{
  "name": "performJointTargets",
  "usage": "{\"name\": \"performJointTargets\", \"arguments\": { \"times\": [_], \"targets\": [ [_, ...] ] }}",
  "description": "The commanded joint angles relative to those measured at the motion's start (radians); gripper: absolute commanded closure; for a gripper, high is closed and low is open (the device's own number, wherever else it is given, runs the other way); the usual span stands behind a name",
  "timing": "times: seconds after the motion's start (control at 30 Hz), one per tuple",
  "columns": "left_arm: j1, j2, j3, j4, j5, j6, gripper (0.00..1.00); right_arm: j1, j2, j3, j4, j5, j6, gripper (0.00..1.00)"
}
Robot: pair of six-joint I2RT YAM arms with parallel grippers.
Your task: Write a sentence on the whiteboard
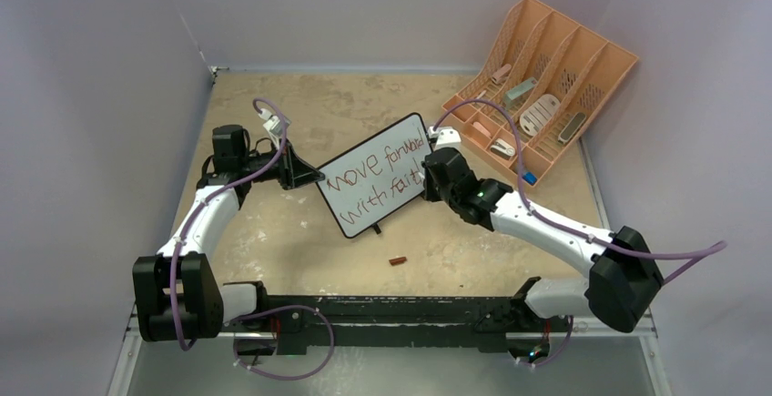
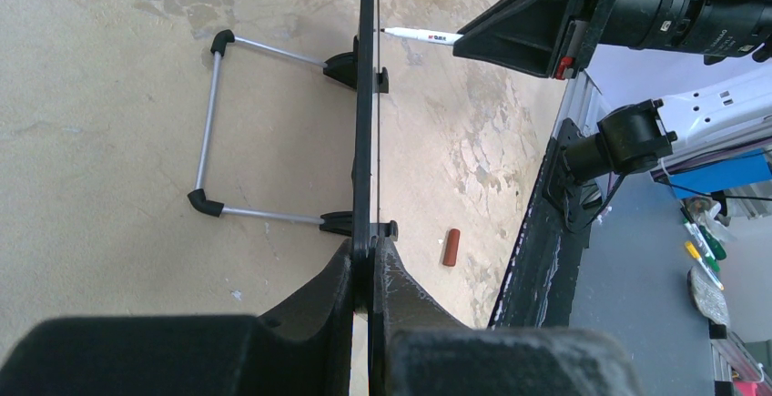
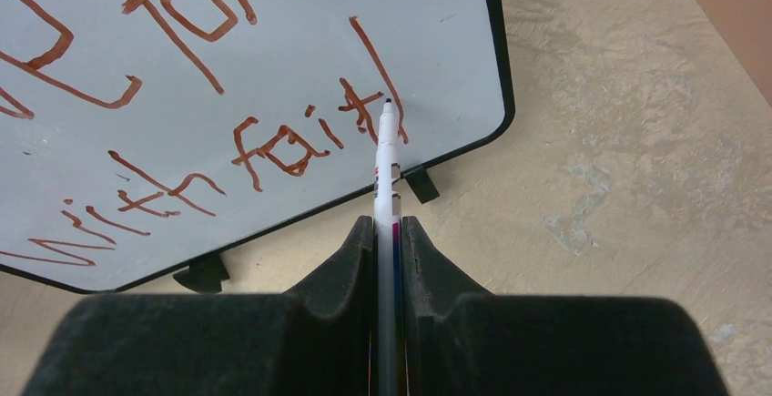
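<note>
My right gripper [image 3: 387, 232] clamped on marker [image 3: 386, 155], tip at whiteboard [image 3: 300, 68]; I read "with fait", red-brown. My left gripper [image 2: 369, 255] pinches whiteboard's edge.

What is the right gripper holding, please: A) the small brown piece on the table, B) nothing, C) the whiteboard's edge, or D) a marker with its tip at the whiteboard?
D: the right gripper is shut on the marker, whose tip is at the whiteboard.
</note>
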Motion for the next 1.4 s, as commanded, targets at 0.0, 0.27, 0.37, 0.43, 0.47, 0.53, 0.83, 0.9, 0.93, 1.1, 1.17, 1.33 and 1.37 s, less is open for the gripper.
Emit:
{"name": "performJointTargets", "arguments": {
  "times": [0.0, 0.27, 0.37, 0.43, 0.47, 0.53, 0.83, 0.9, 0.93, 1.1, 1.17, 1.33, 1.37],
  "targets": [
    [0.007, -0.022, 0.011, 0.02, 0.001, 0.019, 1.0, -0.007, 0.006, 0.055, 0.049, 0.04, -0.023, 1.0],
    [0.007, -0.02, 0.012, 0.02, 0.003, 0.02, 1.0, -0.014, 0.016, 0.057, 0.061, 0.041, -0.028, 1.0],
    [0.007, -0.02, 0.013, 0.018, 0.004, 0.021, 1.0, -0.017, 0.02, 0.055, 0.065, 0.04, -0.03, 1.0],
    [0.007, -0.02, 0.013, 0.019, 0.003, 0.021, 1.0, -0.02, 0.02, 0.055, 0.067, 0.04, -0.033, 1.0],
    [0.008, -0.02, 0.013, 0.019, 0.002, 0.021, 1.0, -0.022, 0.022, 0.055, 0.067, 0.041, -0.033, 1.0],
    [0.007, -0.02, 0.013, 0.018, 0.003, 0.021, 1.0, -0.024, 0.024, 0.053, 0.068, 0.038, -0.036, 1.0],
    [0.007, -0.022, 0.013, 0.019, 0.002, 0.022, 1.0, -0.034, 0.024, 0.04, 0.065, 0.04, -0.029, 1.0],
    [0.007, -0.022, 0.013, 0.018, 0.002, 0.022, 1.0, -0.034, 0.027, 0.037, 0.061, 0.042, -0.025, 1.0],
    [0.007, -0.022, 0.013, 0.019, 0.003, 0.022, 1.0, -0.036, 0.027, 0.035, 0.058, 0.041, -0.024, 1.0],
    [0.008, -0.023, 0.013, 0.019, 0.001, 0.022, 1.0, -0.038, 0.029, 0.027, 0.043, 0.03, -0.009, 1.0],
    [0.008, -0.024, 0.013, 0.018, 0.001, 0.022, 1.0, -0.038, 0.026, 0.022, 0.035, 0.024, -0.003, 1.0],
    [0.007, -0.025, 0.013, 0.019, 0.001, 0.021, 1.0, -0.038, 0.022, 0.01, 0.012, 0.01, 0.016, 1.0],
    [0.007, -0.025, 0.013, 0.019, 0.001, 0.021, 1.0, -0.038, 0.021, 0.005, 0.009, 0.005, 0.019, 1.0]
  ]
}}
